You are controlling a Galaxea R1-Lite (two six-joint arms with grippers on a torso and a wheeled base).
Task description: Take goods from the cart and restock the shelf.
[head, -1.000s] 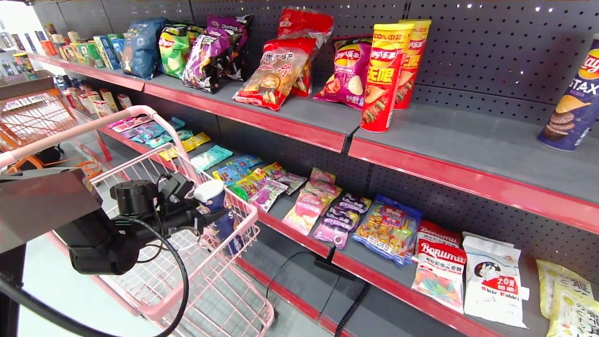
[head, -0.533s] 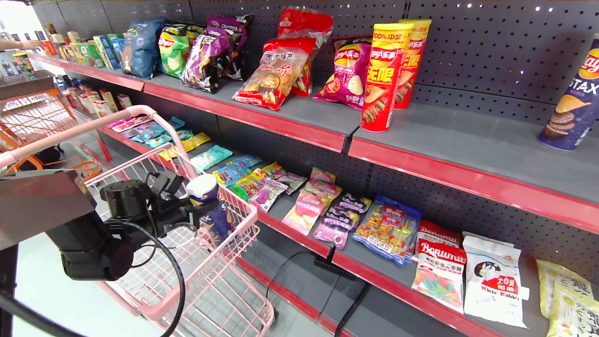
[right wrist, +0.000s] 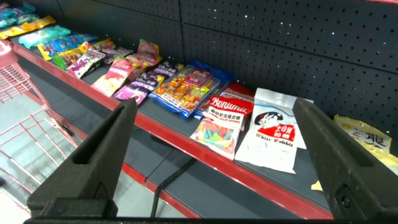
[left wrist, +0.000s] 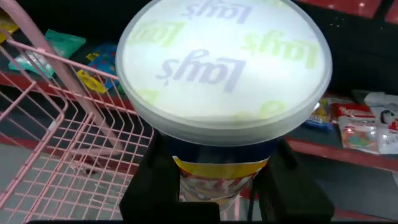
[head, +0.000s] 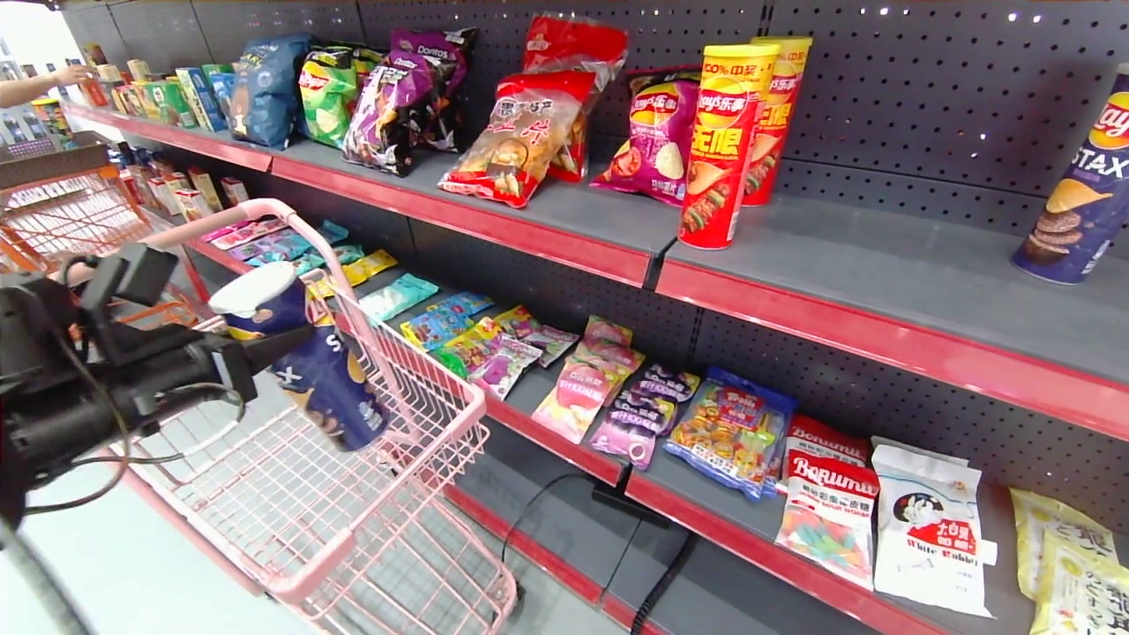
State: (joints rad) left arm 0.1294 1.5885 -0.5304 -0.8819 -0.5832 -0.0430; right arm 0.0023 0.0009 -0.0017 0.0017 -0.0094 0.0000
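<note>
A dark blue chips can (head: 322,379) with a white lid hangs tilted above the pink cart (head: 465,399), at the head view's left. My left gripper (head: 257,351) is shut on its upper part, just under the lid. In the left wrist view the can's lid (left wrist: 224,68) is close up, with dark fingers (left wrist: 155,190) on either side of the body below it. A matching blue can (head: 1072,194) stands at the far right of the upper shelf (head: 882,256). My right gripper (right wrist: 216,109) is open with nothing in it, facing the lower shelf's candy bags (right wrist: 186,87).
Red and yellow chips cans (head: 728,141) and several snack bags (head: 520,132) stand on the upper shelf, with bare room between the cans and the blue can. An orange cart (head: 62,203) is at the far left. A black cable (head: 653,582) hangs under the lower shelf.
My left arm has lifted the blue can up and to the left, from inside the cart's front corner to above its rim. The right gripper's state is unknown before now.
</note>
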